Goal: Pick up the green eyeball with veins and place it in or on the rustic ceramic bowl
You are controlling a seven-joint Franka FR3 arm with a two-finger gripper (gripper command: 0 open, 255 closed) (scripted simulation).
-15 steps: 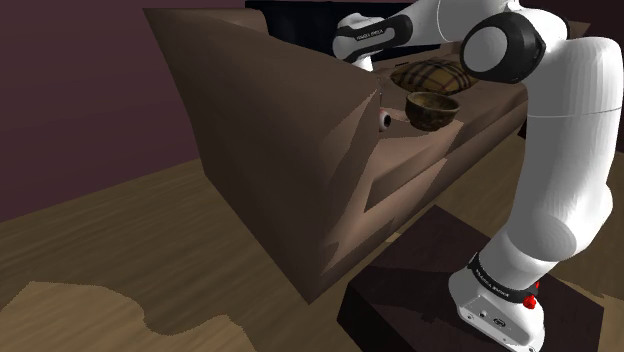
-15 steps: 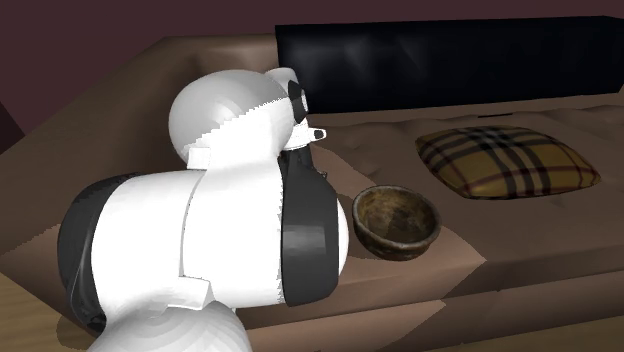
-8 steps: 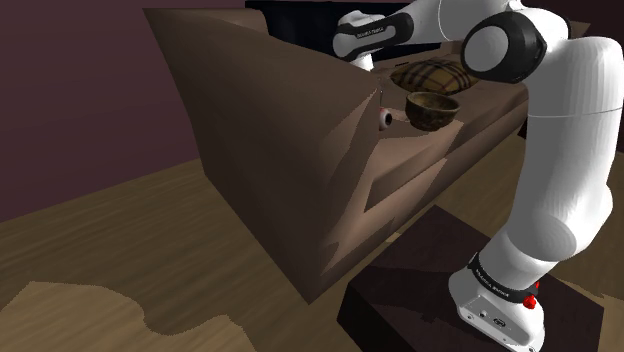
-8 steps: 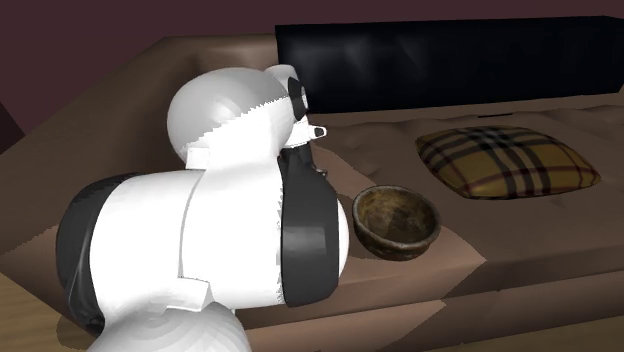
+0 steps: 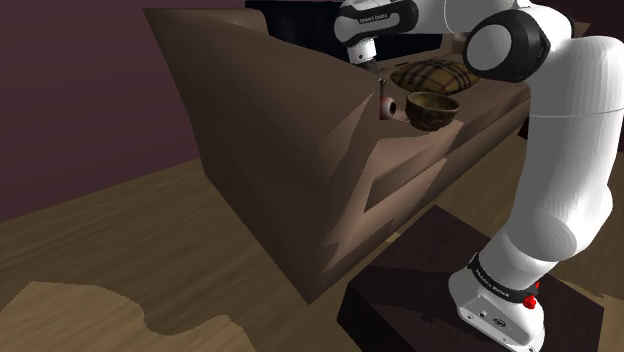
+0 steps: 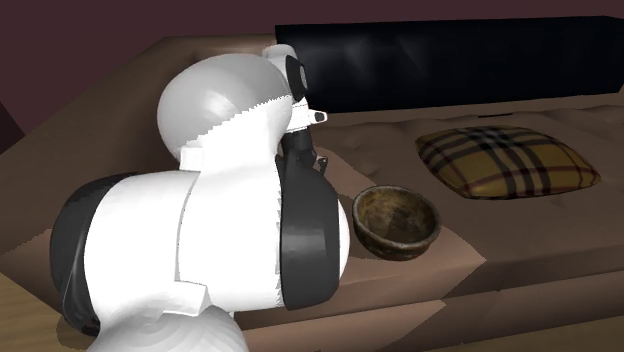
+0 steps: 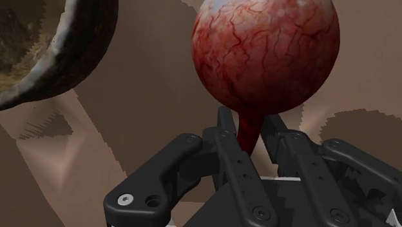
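The eyeball (image 7: pixel 265 51) is a pale ball covered in red veins, with a red stalk at its base. My gripper (image 7: pixel 250 126) is shut on that stalk, and the ball stands out beyond the fingertips. In the shoulder view the gripper (image 5: pixel 379 88) hangs over the sofa seat with the eyeball (image 5: pixel 387 106) lifted just off it. The brown, rough-glazed bowl (image 5: pixel 432 108) sits upright on the seat, close to the eyeball on the shoulder view's right. The same bowl (image 7: pixel 58 58) (image 6: pixel 396 222) lies beside the gripper, apart from it.
A plaid cushion (image 5: pixel 430 73) (image 6: pixel 505 160) lies on the brown sofa (image 5: pixel 280 150) behind the bowl. The sofa's black backrest (image 6: pixel 450 65) runs along the rear. My arm (image 6: pixel 230 230) blocks the second exterior view's left. The dark stand (image 5: pixel 400 300) sits on a wooden floor.
The gripper has risen, lifting the eyeball off the seat and a little toward the bowl. The bowl and cushion have not moved.
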